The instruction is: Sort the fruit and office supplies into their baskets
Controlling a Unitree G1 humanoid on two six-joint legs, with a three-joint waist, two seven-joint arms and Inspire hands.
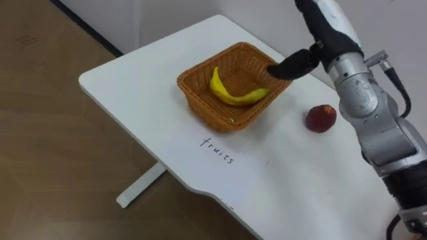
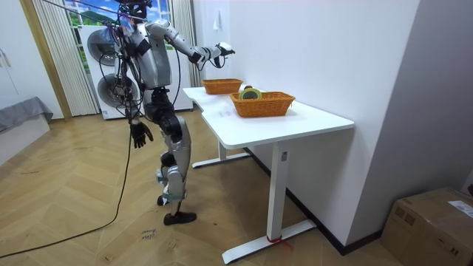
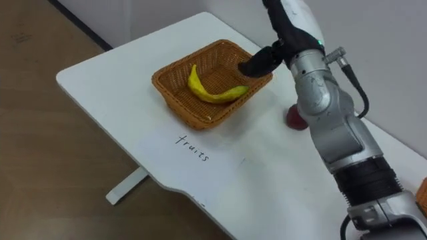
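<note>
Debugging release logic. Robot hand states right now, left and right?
left robot hand: open, empty, hanging at the robot's side.
right robot hand: open, empty, above the basket rim; banana lies inside.

A yellow banana (image 1: pixel 235 91) lies curved in the wicker basket (image 1: pixel 200 101); a red apple (image 1: pixel 321 118) rests just beside it.

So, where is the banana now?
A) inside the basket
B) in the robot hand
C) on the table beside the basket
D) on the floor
A: the banana lies inside the basket, with nothing holding it.
</note>
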